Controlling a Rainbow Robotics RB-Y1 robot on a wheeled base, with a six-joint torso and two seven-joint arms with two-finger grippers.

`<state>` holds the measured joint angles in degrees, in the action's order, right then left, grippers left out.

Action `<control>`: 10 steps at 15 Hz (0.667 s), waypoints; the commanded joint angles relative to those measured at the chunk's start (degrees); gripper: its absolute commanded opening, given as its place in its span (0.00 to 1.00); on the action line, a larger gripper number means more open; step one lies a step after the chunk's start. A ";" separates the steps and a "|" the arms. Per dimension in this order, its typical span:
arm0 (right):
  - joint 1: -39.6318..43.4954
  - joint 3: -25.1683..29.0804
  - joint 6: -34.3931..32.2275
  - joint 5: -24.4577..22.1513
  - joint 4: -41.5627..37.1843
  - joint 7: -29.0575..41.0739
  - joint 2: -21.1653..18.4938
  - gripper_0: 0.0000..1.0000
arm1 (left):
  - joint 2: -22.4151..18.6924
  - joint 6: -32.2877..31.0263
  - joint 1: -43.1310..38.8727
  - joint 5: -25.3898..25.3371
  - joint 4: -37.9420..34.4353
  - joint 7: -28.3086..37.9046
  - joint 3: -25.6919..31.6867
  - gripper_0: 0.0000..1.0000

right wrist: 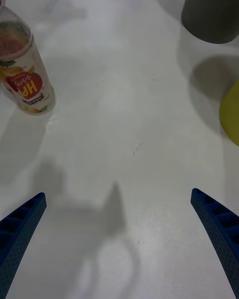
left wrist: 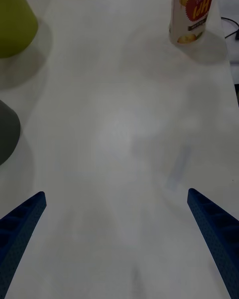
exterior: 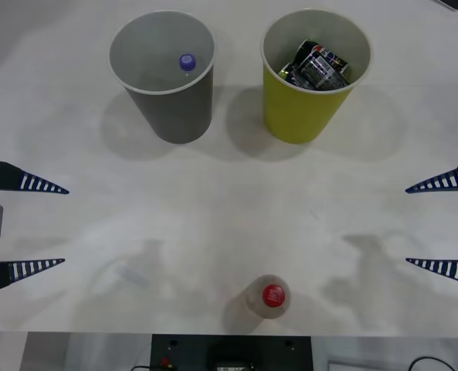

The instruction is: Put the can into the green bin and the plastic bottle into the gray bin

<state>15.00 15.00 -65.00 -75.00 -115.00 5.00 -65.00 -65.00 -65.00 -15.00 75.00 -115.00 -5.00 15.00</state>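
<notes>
**A:** Where do your grippers stand?

**B:** My right gripper [exterior: 442, 226] hangs at the right edge of the table [exterior: 213, 224], fingers spread wide, nothing between them. My left gripper [exterior: 28, 226] mirrors it at the left edge, equally open and empty.

**A:** And the plastic bottle?

**B:** The plastic bottle [exterior: 269, 297] stands upright near the table's front edge, inward of my right gripper and nearer my base, well apart from both sets of fingers. It lies somewhat closer to my right side.

**A:** How would you take it well?

**B:** I judge the right arm suits. I would come in level, straddle the labelled body below the red cap, and close squarely so it does not tip.

**A:** Then where?

**B:** The gray bin [exterior: 167, 69] sits far forward, toward my left, already holding a purple-capped bottle [exterior: 187, 62]. The green bin [exterior: 315, 77] beside it holds what looks like a crushed can [exterior: 317, 66], though I can't be sure.
</notes>
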 commanded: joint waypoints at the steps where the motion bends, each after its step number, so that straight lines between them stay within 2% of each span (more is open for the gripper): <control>1: 0.00 0.00 0.00 0.00 0.00 0.00 0.00 1.00 | 0.00 0.00 0.00 0.00 0.00 0.00 0.00 0.98; 8: 0.47 -0.32 -1.01 -0.23 1.36 -2.36 0.14 1.00 | 0.00 0.00 0.00 0.00 0.00 0.00 0.00 0.98; 10: -0.76 -0.32 -3.29 -0.15 2.50 -3.33 0.58 1.00 | 0.00 0.00 0.00 0.00 0.00 0.00 0.00 0.98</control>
<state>14.73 14.68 -67.29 -75.17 -113.00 2.02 -64.65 -65.00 -65.00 -15.00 75.00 -115.00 -5.00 15.00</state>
